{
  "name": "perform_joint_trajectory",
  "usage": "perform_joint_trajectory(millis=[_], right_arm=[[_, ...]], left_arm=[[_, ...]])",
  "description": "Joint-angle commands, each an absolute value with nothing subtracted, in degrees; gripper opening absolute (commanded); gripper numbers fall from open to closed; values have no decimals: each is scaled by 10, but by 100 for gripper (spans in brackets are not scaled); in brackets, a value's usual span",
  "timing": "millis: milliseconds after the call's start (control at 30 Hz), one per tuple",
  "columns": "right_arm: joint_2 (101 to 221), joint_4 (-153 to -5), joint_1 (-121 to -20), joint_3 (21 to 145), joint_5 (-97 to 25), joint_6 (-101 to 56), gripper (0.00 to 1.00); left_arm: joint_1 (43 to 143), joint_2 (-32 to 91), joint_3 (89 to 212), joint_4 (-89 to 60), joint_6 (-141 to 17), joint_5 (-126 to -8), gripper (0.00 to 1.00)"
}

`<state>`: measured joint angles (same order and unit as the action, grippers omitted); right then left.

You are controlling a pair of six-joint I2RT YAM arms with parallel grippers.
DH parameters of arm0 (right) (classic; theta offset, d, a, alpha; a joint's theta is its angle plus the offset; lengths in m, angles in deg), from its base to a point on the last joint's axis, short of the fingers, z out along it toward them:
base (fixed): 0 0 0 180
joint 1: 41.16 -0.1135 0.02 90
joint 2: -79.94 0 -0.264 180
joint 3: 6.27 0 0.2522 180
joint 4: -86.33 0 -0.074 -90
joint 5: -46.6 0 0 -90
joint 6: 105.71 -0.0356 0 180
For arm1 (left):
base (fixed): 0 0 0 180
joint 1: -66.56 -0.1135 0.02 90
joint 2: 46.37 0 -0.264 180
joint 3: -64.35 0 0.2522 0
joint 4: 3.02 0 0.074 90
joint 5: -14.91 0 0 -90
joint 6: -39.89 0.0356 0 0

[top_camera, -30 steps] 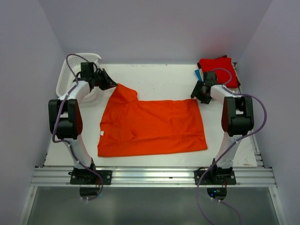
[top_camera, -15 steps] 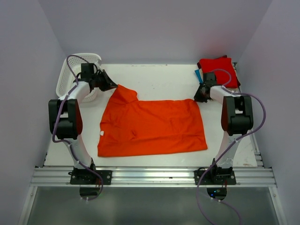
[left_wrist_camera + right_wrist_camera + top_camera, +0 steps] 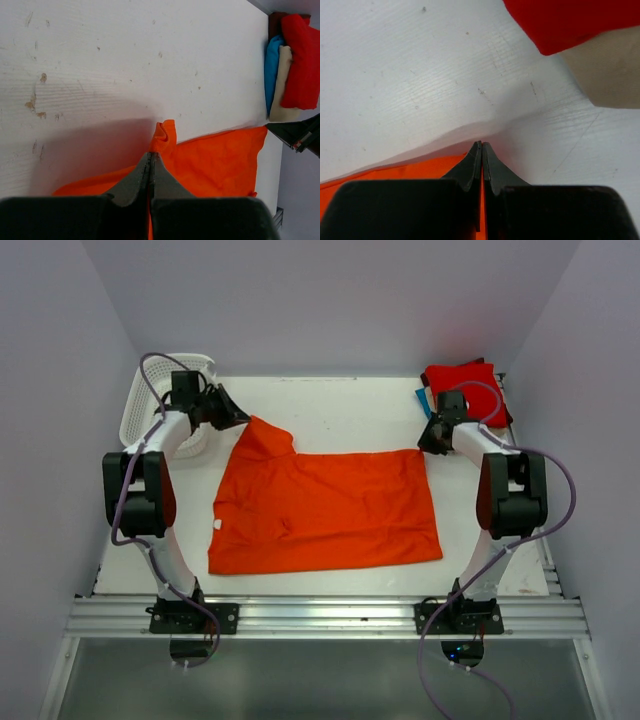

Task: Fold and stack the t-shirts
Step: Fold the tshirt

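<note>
Since a second ago the right end effector (image 3: 431, 441) has gone from spread open near the cloth to pinched shut on the far right corner of the orange t-shirt (image 3: 330, 510), while the left end effector (image 3: 243, 420) stays clamped on the raised far left shoulder. From the top view, the orange t-shirt lies spread mostly flat across the middle of the white counter (image 3: 340, 405), with its far left part lifted into a peak. The red t-shirt (image 3: 468, 380) tops a folded stack at the far right corner, and a white mesh basket (image 3: 148, 408) sits at the far left. From the left wrist view, the dark fingers meet with no gap, gripping a puckered fold of orange cloth at their tips; the stack shows its red t-shirt (image 3: 300, 60), blue t-shirt (image 3: 274, 70) and beige t-shirt (image 3: 282, 85) at the upper right. From the right wrist view, the jaws are pressed together with orange fabric caught between them; the red and beige folds lie just beyond on the counter.
</note>
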<state>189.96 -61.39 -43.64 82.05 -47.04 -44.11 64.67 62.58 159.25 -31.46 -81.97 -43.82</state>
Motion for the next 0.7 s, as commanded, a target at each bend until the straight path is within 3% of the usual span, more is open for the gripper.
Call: perform_joint_trajectory(millis=[0,233,667], right_arm=[[1830,-618,-434,843,-495,-430,0],[1780,-582,-434,848,-504,-416,0],[1622,-508,-434,703,-525,-430,0]], left_arm=[[638,602,1626,-305,-808,-429,0],[638,531,1571,-342,-796,-458,0],[638,333,1374,-447,-757,-470,0]])
